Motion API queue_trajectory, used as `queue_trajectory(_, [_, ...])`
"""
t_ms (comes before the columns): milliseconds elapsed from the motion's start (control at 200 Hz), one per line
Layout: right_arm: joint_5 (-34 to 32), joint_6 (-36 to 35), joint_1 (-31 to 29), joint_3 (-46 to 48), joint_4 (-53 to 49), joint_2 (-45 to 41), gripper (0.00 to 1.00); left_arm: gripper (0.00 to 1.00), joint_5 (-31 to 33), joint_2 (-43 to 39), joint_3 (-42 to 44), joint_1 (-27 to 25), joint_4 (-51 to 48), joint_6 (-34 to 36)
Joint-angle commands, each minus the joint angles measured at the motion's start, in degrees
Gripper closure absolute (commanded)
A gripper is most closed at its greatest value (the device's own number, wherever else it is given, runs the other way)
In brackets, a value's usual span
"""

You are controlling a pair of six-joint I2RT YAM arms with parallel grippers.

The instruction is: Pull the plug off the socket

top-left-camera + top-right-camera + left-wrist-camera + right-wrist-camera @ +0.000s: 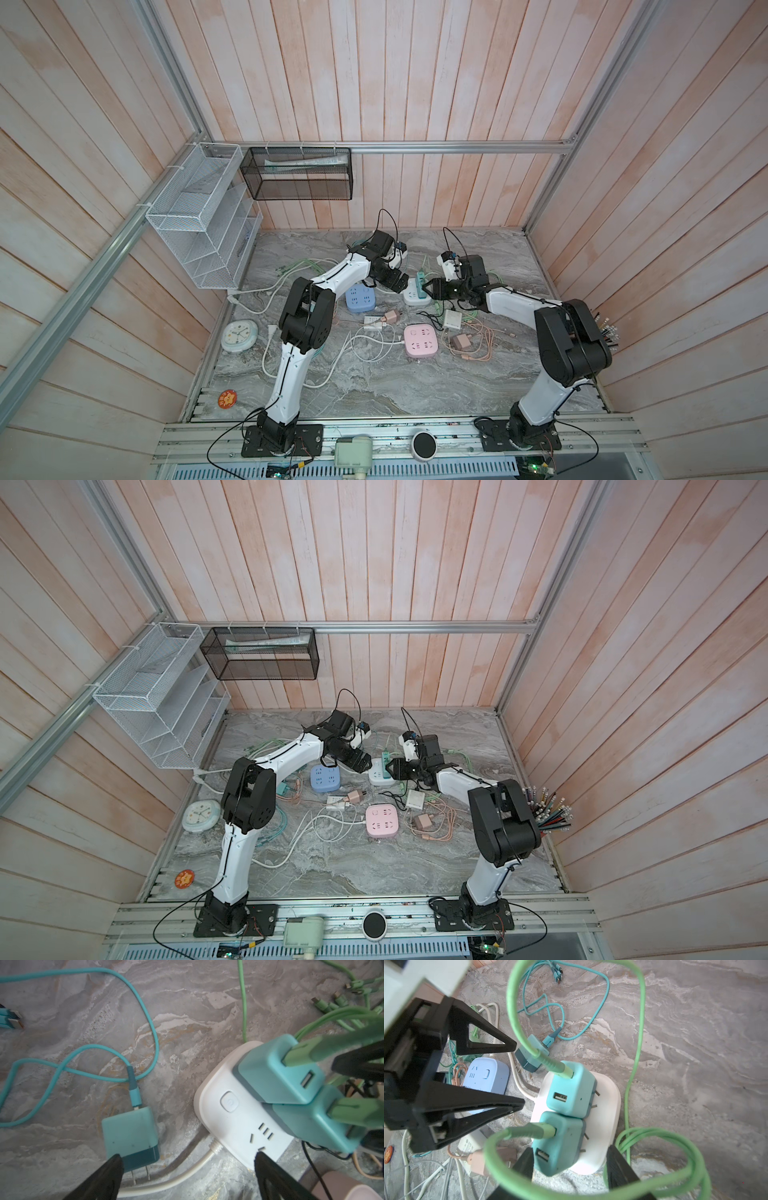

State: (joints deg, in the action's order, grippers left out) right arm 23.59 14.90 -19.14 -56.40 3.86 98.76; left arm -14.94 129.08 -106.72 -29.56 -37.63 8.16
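Right fingers (618,1169) stand apart astride the plug (558,1142), one just beside its flank, the other clear of it above the rim of the white socket (608,1105) — open, gripping nothing. Left fingers (108,1176) are spread wide and empty, hanging over a loose charger (129,1134) and the socket's corner. The plug sits in the socket on the side facing my right fingers, touching a second plug (571,1088). Prongs show under both, so neither looks flush.

What worries me is that nothing pins the socket down. If I close and pull, I judge the light block may rise with the plug instead of letting go. My outer right finger hangs over the socket's rim, so closing from here could pinch the rim rather than the plug. The green cable (521,1131) loops across my right fingers and may snag or drag. The two plugs touch, so tilting one could lever the other.

Hard to tell: whether my inner finger touches the plug at all, how deep the prongs sit, and what the plug's underside looks like. The frame edge cuts off the roots of my right fingers. In both top views the socket (409,297) (376,777) is too small to read any contact.
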Motion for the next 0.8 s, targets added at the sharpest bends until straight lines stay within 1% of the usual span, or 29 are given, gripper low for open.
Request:
queue_trajectory(0, [-2.2, -0.2, -0.8, -1.5, -2.5, -2.9, 0.45, 0.0, -1.0, 0.7, 0.3, -0.8, 1.6, 0.2])
queue_trajectory(120, [-4.2, 0.3, -2.4, -1.1, -2.9, -4.2, 0.45, 0.0, -1.3, 0.9, 1.1, -0.8, 2.4, -0.8])
queue_trajectory(280, [-8.5, 0.5, -5.3, -1.6, -4.7, -1.8, 0.46, 0.0, -0.9, 0.7, 1.9, -0.8, 2.4, -1.2])
queue_trajectory(455, [-18.6, 2.3, -9.0, -4.5, -6.2, 1.6, 0.49, 0.0, -0.6, 0.8, 3.4, -0.8, 3.1, -1.6])
queue_trajectory(620, [-26.4, 3.1, -10.9, -7.9, -9.5, 5.1, 0.49, 0.0, -1.4, 0.3, 5.3, -0.8, 4.1, -1.8])
queue_trajectory(710, [-27.0, 3.1, -10.9, -8.7, -9.7, 5.9, 0.5, 0.0, -1.7, -0.1, 6.0, -0.7, 4.8, -2.0])
queue_trajectory(795, [-28.3, 3.1, -11.1, -9.6, -11.0, 7.2, 0.53, 0.0, -1.9, -0.3, 6.0, -0.5, 5.2, -2.3])
